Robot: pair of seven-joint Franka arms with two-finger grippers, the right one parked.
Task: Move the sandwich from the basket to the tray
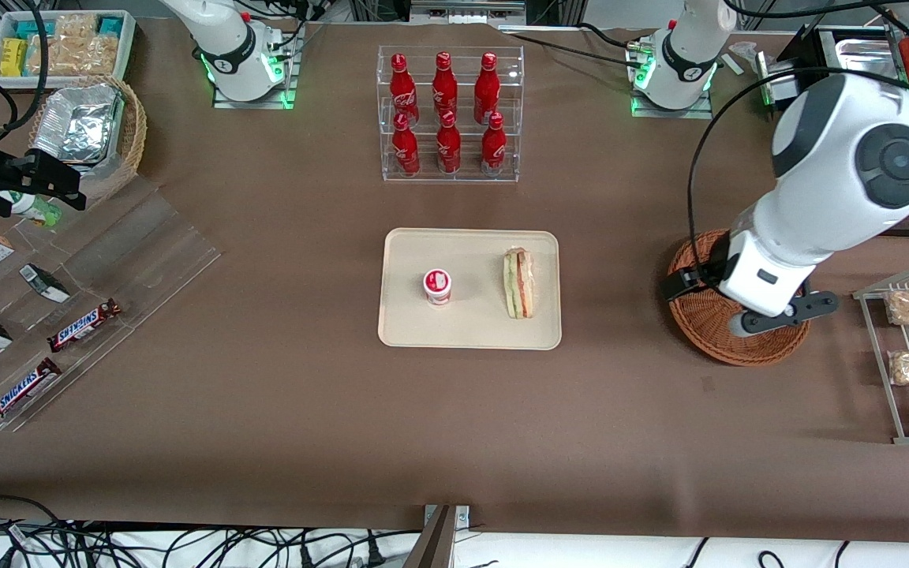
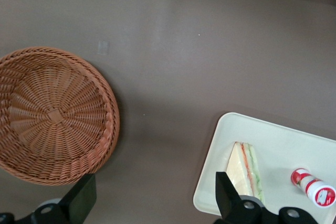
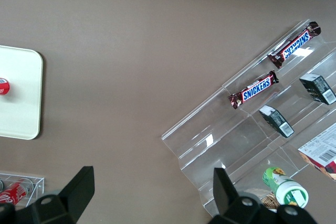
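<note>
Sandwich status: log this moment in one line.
sandwich: on tray beside small bottle | basket: empty | gripper: open, holding nothing, above table between basket and tray

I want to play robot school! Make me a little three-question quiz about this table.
1. True or false: the sandwich lies on the tray.
2. What is inside the basket? A) a sandwich B) a bottle C) nothing
3. Fill in: beside the sandwich on the tray stands a small red-and-white ____.

Hint: the pincer hangs open above the table between the basket and the tray, holding nothing.

Key: 1 true; 2 C; 3 bottle.
</note>
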